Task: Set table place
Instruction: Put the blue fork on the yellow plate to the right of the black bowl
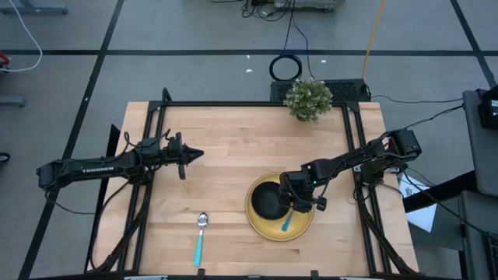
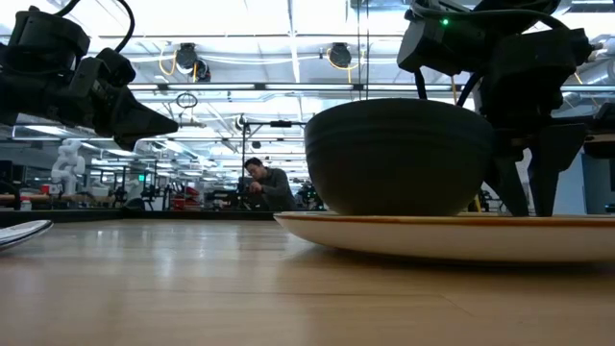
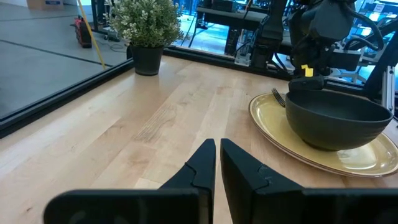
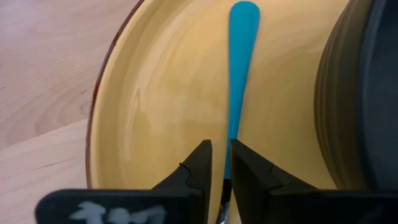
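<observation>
A round yellow plate (image 1: 305, 225) lies on the wooden table (image 1: 226, 132) at the near right. A black bowl (image 1: 267, 201) stands on it. A fork with a turquoise handle (image 1: 287, 224) lies in the plate beside the bowl; its tines (image 3: 278, 97) show by the bowl in the left wrist view. My right gripper (image 1: 300, 205) is down over the plate, slightly open about the fork. A spoon with a turquoise handle (image 1: 200, 238) lies on the table left of the plate. My left gripper (image 1: 192, 155) hovers shut and empty at the table's left middle. My right gripper has the fork's turquoise handle at its narrow part (image 4: 231, 134) between its two fingers, not yet pinched, which stand across the handle. The fingers come from above, pointing down into the plate (image 4: 155, 106). The handle's free end (image 4: 244, 18) lies over the plate; whether it is lifted I cannot tell.
A small green potted plant (image 1: 309, 99) stands at the table's far edge, right of the middle. Black frame rails (image 1: 156, 117) run along the table's left and right sides. Bare wood lies between the spoon and the left arm.
</observation>
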You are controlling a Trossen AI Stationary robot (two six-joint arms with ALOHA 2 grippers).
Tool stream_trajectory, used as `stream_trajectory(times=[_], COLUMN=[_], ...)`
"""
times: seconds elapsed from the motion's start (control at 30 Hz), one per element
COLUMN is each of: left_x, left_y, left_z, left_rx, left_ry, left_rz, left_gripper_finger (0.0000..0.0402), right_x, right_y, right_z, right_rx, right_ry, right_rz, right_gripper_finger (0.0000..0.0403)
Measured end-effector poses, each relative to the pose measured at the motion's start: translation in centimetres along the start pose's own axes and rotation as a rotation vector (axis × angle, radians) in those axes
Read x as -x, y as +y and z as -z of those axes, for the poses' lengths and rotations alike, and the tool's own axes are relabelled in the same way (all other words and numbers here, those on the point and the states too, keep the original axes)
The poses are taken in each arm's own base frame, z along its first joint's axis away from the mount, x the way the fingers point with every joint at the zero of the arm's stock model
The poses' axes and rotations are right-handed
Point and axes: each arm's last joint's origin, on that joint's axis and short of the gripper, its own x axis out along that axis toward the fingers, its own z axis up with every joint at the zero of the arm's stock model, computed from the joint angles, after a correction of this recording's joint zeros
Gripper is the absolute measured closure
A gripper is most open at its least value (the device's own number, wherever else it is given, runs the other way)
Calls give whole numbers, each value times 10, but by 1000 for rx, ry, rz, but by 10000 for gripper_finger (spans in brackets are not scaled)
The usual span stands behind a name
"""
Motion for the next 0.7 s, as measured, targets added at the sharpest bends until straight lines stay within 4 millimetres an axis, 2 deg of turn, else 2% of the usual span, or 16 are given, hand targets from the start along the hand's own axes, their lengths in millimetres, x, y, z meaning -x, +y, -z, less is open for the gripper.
stream_trajectory(times=[0.6, 0.7], left_x=[0, 0], left_y=[0, 0], left_z=[0, 0], left_rx=[0, 0], left_ry=[-3, -3], left_rz=[0, 0], left_gripper_finger=[373, 373], right_x=[0, 6], right_y=[0, 2], right_z=[0, -3], right_rx=[-11, -32], right_ry=[5, 19], right_rz=[3, 33], right_gripper_finger=[356, 355])
